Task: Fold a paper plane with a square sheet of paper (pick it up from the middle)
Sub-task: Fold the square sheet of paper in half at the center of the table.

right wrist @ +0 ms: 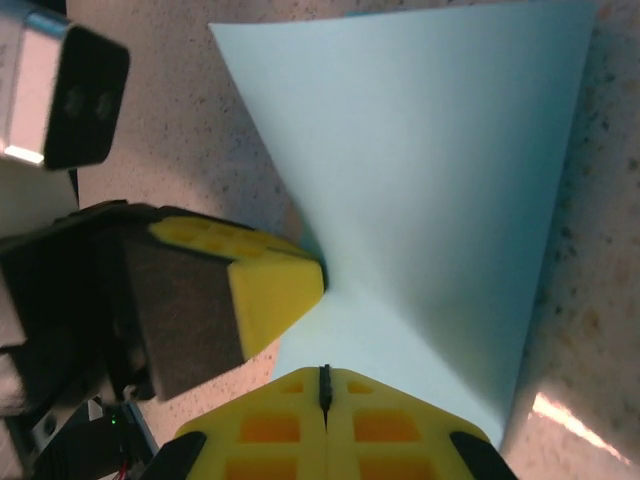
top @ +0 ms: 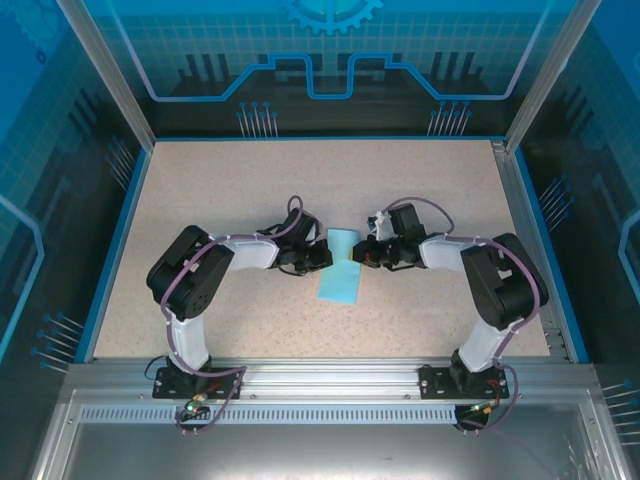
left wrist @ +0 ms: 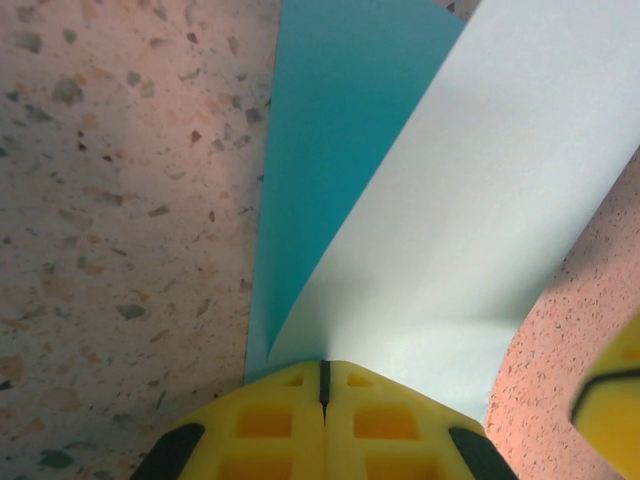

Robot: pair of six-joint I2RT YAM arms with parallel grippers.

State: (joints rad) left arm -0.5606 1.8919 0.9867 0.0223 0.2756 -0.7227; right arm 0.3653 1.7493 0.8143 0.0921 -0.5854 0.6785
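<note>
White links, black joints, purple cables (top: 293,206) on left arm (top: 195,290) and right arm (top: 495,285); left pincer (left wrist: 323,372) and right pincer (right wrist: 323,378) yellow, square-pocketed.

This looks like a robotics lab cell rather than any home or shop. The left tool (top: 325,257) and the right tool (top: 364,255) work over a speckled beige desk (top: 430,190) edged with a blue rim (top: 118,240). Beyond both tools, and out to either side of them, stand translucent blue panels (top: 200,40) printed with circuit traces and a gear emblem (top: 332,12), held in aluminium posts (top: 105,70). Behind the tools, at the near edge, a slotted metal rail (top: 330,378) carries the bolted arm bases (top: 192,380). Purple cables (top: 297,207) loop along the arms. The panels are possibly acrylic; the view alone can't tell.
</note>
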